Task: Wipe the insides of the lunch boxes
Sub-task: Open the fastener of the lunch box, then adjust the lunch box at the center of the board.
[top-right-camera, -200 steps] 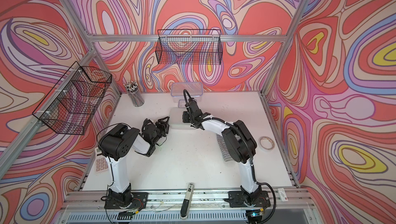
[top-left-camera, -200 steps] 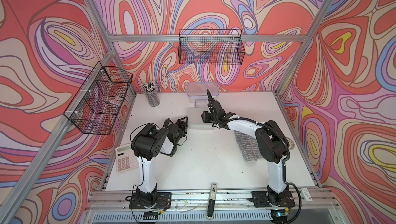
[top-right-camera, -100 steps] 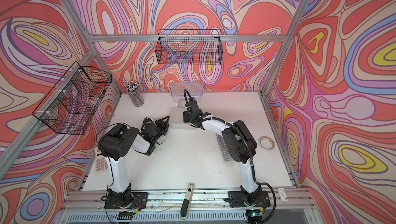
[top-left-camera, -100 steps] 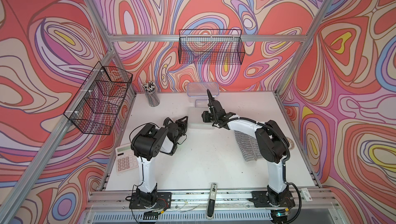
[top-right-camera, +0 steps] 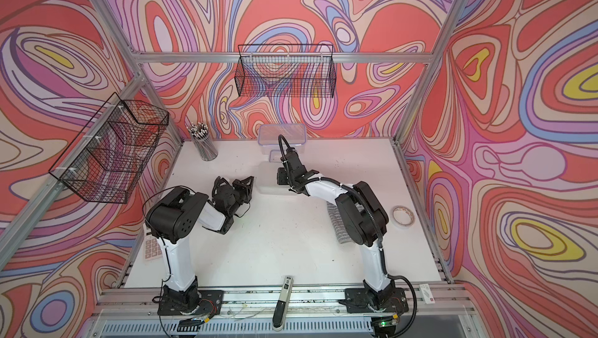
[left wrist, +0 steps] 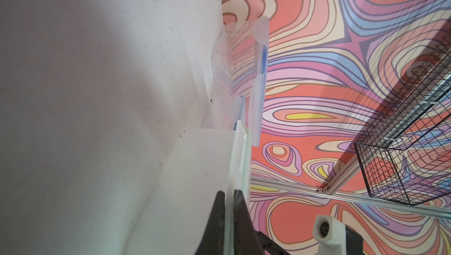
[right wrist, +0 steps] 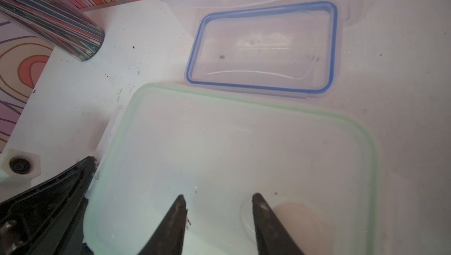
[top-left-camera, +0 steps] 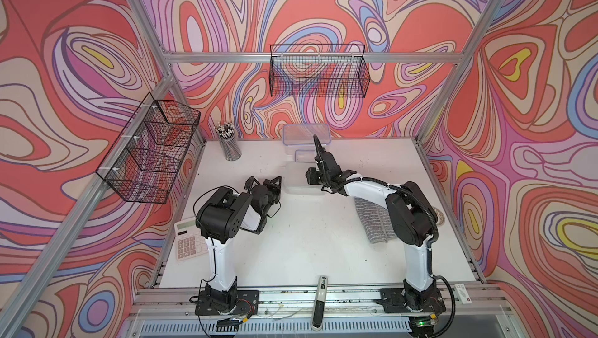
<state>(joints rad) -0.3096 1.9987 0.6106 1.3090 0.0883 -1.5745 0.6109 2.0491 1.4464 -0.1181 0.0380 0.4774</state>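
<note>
Three lunch boxes (top-left-camera: 304, 156) stand on the white table (top-left-camera: 307, 249), grouped mid-width toward the back wall

Far left, at the table edge, I see a white desk calculator (top-left-camera: 189, 242). Behind it, near the back corner, is a mesh pen cup (top-left-camera: 230, 148) full of pens.

Left gripper (left wrist: 229, 194): jaws narrowed right down, pinching the thin edge flap of a frosted lid (right wrist: 244, 156) rimmed in pale green. In the left wrist view the flap sits flat between the two black fingers (left wrist: 218, 217). The lid is on the medium clear plastic tub (top-left-camera: 296, 179), which stands nearest the arms, between the two grippers.

Just behind it is the small clear tub (right wrist: 263, 48) with a blue-rimmed lid. Behind that, by the back wall, is the large clear tub (top-left-camera: 305, 132), also blue-rimmed. Both lids are on.

Right gripper (right wrist: 218, 199): jaws partway apart, nothing between them, tips over the frosted lid. I cannot tell whether the tips touch it.

Right of the medium tub, partly under the right arm, a grey striped cloth (top-left-camera: 372, 223) lies flat on the table, apart from all three tubs. Further right, near the table edge, is a roll of tape (top-right-camera: 403, 216)
</note>
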